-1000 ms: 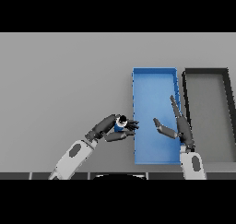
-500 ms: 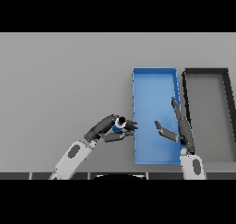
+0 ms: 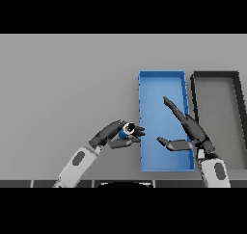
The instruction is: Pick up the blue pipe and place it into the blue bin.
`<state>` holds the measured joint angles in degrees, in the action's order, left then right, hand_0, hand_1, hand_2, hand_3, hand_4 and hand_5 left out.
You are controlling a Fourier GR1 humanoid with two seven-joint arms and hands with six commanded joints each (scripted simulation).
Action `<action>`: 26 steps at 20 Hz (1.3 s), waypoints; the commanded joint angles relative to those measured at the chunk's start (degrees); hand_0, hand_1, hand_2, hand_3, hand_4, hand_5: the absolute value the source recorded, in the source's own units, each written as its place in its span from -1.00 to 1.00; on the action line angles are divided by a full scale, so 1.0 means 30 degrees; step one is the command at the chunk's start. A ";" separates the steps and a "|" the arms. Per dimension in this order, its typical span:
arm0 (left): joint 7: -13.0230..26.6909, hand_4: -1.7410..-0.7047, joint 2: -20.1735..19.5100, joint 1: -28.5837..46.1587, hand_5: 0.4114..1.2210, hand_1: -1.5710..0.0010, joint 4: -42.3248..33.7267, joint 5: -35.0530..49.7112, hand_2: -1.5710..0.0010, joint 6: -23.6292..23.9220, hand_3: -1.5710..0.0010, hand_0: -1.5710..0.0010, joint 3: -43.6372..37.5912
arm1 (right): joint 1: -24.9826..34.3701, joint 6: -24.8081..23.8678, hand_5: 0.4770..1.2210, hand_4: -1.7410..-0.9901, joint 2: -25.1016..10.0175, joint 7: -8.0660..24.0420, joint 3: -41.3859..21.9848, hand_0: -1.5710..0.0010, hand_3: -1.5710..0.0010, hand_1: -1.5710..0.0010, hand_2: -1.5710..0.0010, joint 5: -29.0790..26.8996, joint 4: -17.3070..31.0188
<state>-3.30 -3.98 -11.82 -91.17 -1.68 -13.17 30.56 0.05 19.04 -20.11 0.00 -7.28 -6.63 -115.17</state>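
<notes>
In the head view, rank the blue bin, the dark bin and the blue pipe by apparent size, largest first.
1. and 2. Blue bin and dark bin: look alike in size, so no ranking; the dark bin runs to the picture's edge.
3. Blue pipe: clearly smallest, held in the left hand.

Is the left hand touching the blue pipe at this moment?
Touching. In the head view the left hand has its fingers and thumb curled round the blue pipe, just left of the blue bin.
</notes>
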 commanded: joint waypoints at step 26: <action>0.1289 -0.78 0.1853 0.0313 1.00 -1.00 0.0158 -0.0552 -0.96 -0.2208 -0.48 -1.00 -0.1257 | 0.9086 0.3629 -0.86 -0.21 0.2558 0.6288 -0.5267 -0.04 0.16 -0.07 -0.07 -0.1606 0.3116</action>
<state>0.31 1.61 -10.87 -90.69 -3.32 -19.93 26.81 27.31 29.91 -12.44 18.85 -23.07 -11.44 -105.83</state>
